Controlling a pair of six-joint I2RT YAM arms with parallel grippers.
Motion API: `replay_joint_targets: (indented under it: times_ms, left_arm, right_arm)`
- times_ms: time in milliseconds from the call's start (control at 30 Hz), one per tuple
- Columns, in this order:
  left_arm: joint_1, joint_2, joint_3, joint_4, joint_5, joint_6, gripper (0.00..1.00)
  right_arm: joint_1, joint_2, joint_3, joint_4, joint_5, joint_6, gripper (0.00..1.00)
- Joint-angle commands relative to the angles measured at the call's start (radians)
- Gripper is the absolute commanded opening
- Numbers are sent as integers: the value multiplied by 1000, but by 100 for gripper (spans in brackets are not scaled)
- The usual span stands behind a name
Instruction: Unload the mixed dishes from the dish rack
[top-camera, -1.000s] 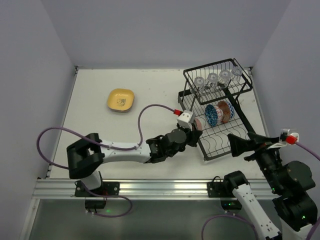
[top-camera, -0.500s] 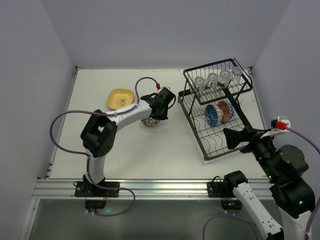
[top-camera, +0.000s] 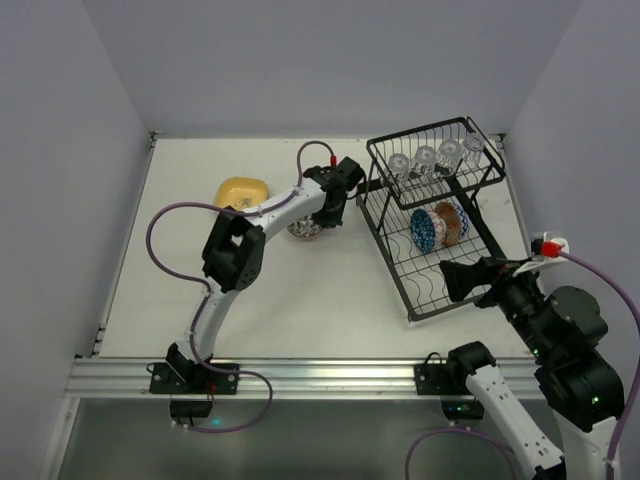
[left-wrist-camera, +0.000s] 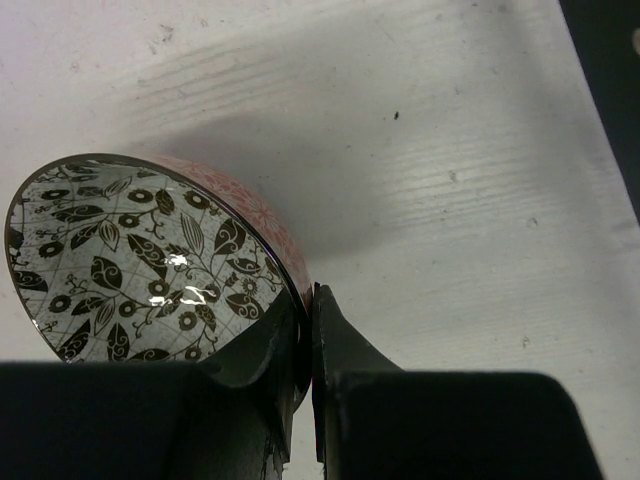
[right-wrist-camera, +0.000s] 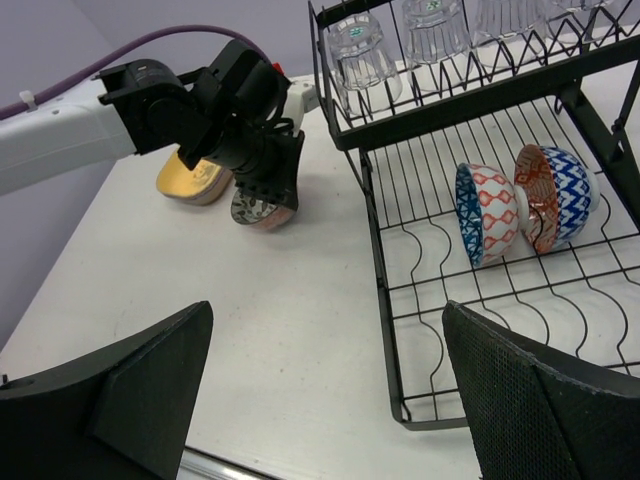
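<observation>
My left gripper (left-wrist-camera: 308, 300) is shut on the rim of a reddish-pink bowl (left-wrist-camera: 150, 255) with a black leaf pattern inside. The bowl (top-camera: 305, 230) hangs tilted, low over the table, just left of the black dish rack (top-camera: 395, 270); I cannot tell whether it touches the table. The right wrist view also shows this bowl (right-wrist-camera: 262, 208) and the left gripper (right-wrist-camera: 270, 180). Two patterned bowls (right-wrist-camera: 485, 215) (right-wrist-camera: 555, 195) stand on edge in the rack's lower tray (right-wrist-camera: 388, 330). Several clear glasses (right-wrist-camera: 360, 50) sit upside down on the upper shelf. My right gripper (right-wrist-camera: 330, 400) stands open and empty near the rack's front.
A yellow plate (top-camera: 240, 190) lies on the table left of the held bowl, partly behind the left arm; the right wrist view shows that plate (right-wrist-camera: 195, 180) close behind the bowl. Lavender walls close in the table on three sides.
The left arm has carried the reddish-pink bowl from the rack's left side out to the table beside the yellow plate. The right gripper has drifted slightly left, still open.
</observation>
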Motion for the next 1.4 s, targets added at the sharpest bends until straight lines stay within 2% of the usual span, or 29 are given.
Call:
replay_joint_targets:
  times_ms: [0, 100, 200, 300, 333, 433, 500, 533, 567, 633, 700, 733, 767, 833, 933, 1033, 1133, 1200, 1333, 1367]
  left_arm:
    - [14, 38, 100, -102, -51, 61, 0]
    - [15, 73, 149, -134, -89, 65, 2]
    - [21, 81, 168, -145, -110, 67, 12]
    - [23, 72, 169, -146, -125, 62, 29]
    - [23, 64, 168, -143, -128, 56, 39]
    - [21, 19, 153, -126, -131, 48, 54]
    - [20, -40, 120, -114, -137, 39, 62]
    - [18, -64, 104, -90, -137, 36, 71]
    - [18, -95, 82, -73, -131, 33, 76]
    - [9, -198, -10, 4, -125, 13, 88]
    - [3, -331, -153, 87, -67, -8, 93]
    - [0, -375, -206, 180, -53, -21, 100]
    - [-5, -427, -261, 228, -38, -33, 100]
    - [-17, -642, -437, 381, -18, -91, 100]
    - [-17, -782, -610, 500, 5, -111, 100]
    - [-19, -905, -688, 486, 13, -104, 100]
    - [-19, -995, -732, 432, 19, -74, 100]
    - [-19, -1066, -777, 380, 16, -42, 100]
    - [-20, -1210, -858, 294, 7, 28, 100]
    - [-19, -1232, -893, 261, 4, 51, 100]
  right_arm:
    - [1, -6, -12, 3, -38, -22, 98]
    - [1, -6, -25, 9, -40, -23, 98]
    - [1, 0, -43, 12, -32, -23, 98]
    - [1, 24, -78, 20, -15, -22, 98]
    - [1, 33, -97, 20, 0, -14, 98]
    - [1, 53, -124, 32, 26, 3, 98]
    - [1, 54, -129, 41, 34, 9, 98]
    - [1, 52, -131, 44, 36, 17, 98]
    - [1, 50, -131, 46, 39, 18, 98]
    - [1, 55, -135, 47, 63, 27, 98]
    - [1, 55, -147, 63, 91, 40, 98]
    - [1, 55, -170, 73, 124, 50, 98]
    - [1, 57, -183, 96, 144, 55, 98]
    - [1, 70, -232, 138, 207, 63, 99]
    - [1, 93, -284, 181, 317, 57, 99]
    - [1, 141, -315, 244, 396, 63, 99]
    - [1, 202, -336, 317, 416, 83, 98]
    - [1, 266, -371, 424, 410, 63, 98]
    - [3, 409, -451, 698, 473, -112, 92]
    - [3, 440, -451, 719, 499, -136, 88]
